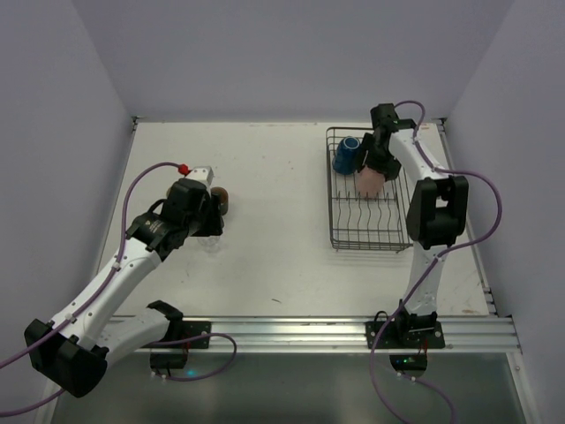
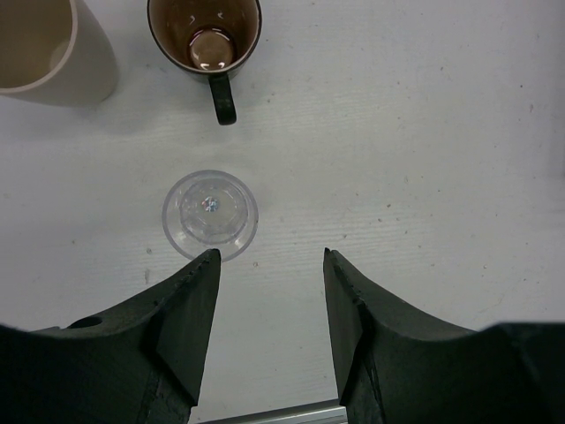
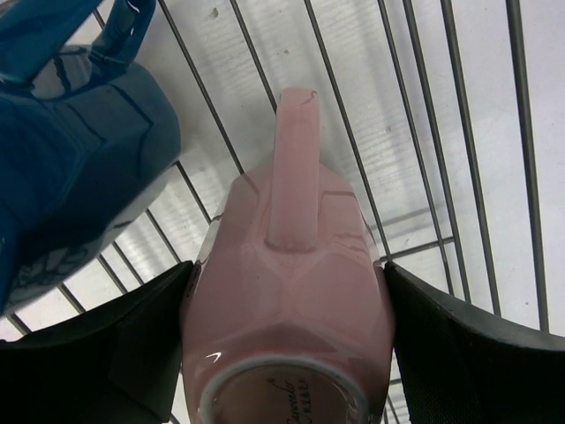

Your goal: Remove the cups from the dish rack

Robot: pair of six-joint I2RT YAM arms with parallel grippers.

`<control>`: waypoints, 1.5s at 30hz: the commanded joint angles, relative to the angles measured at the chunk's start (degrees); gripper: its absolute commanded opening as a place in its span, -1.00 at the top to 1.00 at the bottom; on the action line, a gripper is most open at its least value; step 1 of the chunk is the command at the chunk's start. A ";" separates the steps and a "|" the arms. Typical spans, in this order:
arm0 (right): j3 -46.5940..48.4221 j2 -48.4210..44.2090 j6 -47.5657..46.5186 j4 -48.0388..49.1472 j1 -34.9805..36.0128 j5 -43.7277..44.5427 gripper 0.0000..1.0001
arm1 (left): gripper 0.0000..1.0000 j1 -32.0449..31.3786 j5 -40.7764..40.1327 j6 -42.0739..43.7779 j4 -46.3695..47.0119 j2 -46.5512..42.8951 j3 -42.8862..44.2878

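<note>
Wrist links of the right arm cover most of the right gripper in the top view, where the pink cup shows only as a pale patch in the far half of the rack. From the wrist, the cup's base carries small print too blurred to read and is cut off at the bottom edge. Its mouth is out of sight. It is upside down, base up toward the camera, with the handle sticking out on the far side. Both fingers press its flanks in a firm grasp. The blue mug lies just beside it, cropped at the left.

The left gripper is released over the table, with nothing between its fingers. The glass stands upright just ahead of one finger. Beyond it the brown mug stands mouth up, handle toward the gripper. The cream mug is cut off at the corner.
</note>
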 commanded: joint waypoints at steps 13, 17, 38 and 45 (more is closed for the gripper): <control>0.56 -23.62 -7.92 2.90 -0.13 -5.17 1.00 | -0.08 0.24 4.28 -0.52 -0.72 1.61 7.01; -7.95 -32.14 -8.80 8.10 -0.13 -15.55 1.00 | -0.07 0.24 7.36 0.18 -0.37 3.28 10.08; -57.44 -60.19 13.55 76.88 3.82 -90.89 1.00 | -0.14 0.33 53.33 -10.62 36.61 0.04 9.85; -62.47 -55.64 40.13 117.39 8.82 -89.85 1.00 | -0.11 0.15 54.83 -18.34 57.77 -2.87 -0.43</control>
